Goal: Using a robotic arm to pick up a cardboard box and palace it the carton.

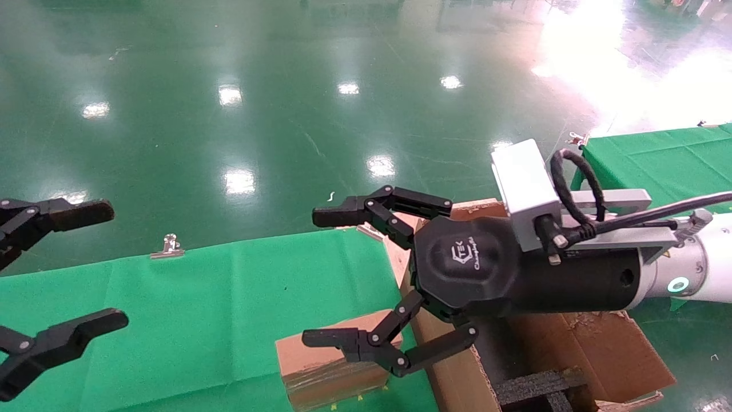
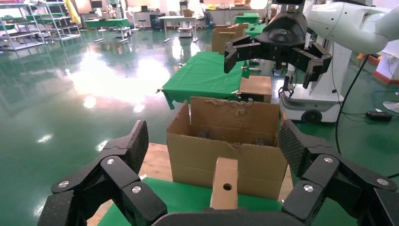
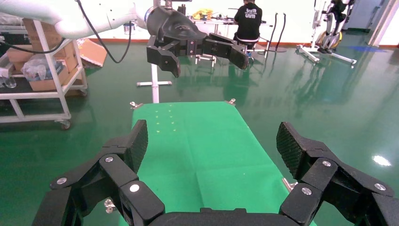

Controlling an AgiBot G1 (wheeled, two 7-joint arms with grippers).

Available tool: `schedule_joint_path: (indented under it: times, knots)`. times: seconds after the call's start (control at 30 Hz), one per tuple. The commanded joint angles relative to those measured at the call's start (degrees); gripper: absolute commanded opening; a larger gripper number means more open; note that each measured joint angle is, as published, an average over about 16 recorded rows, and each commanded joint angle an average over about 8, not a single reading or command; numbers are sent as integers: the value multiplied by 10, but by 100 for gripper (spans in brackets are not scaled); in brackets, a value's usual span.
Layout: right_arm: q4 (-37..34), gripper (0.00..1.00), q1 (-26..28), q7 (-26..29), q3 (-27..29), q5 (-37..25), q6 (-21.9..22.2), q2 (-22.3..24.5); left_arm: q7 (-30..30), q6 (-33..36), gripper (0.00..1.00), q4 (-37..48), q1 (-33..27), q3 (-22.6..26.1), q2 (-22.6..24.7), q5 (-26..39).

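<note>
The white robotic arm reaches in from the right. Its black two-fingered hand hangs spread open, holding nothing. Its lower finger hovers well above the small cardboard box, which rests on the green table by the carton. The left wrist view shows the cardboard box's narrow side with a round hole, the carton behind it and the robotic arm above. My left gripper stays open at the table's left end. My right gripper is open over the same green table.
Black foam inserts fill the carton, which has ragged flaps. Metal clips hold the green cloth at the table's far edge. A second green table stands at the right. Glossy green floor surrounds everything. A wooden board lies under the carton.
</note>
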Motion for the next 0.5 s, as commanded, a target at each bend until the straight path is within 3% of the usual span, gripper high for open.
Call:
schedule_joint_path:
  times: [0.03,0.4,0.5]
  knots:
    - [0,100,0,0,0,0,0,0,0,0,100,0,0,0,0,0]
    - [0,100,0,0,0,0,0,0,0,0,98,0,0,0,0,0]
    - [0,100,0,0,0,0,0,0,0,0,64,0,0,0,0,0]
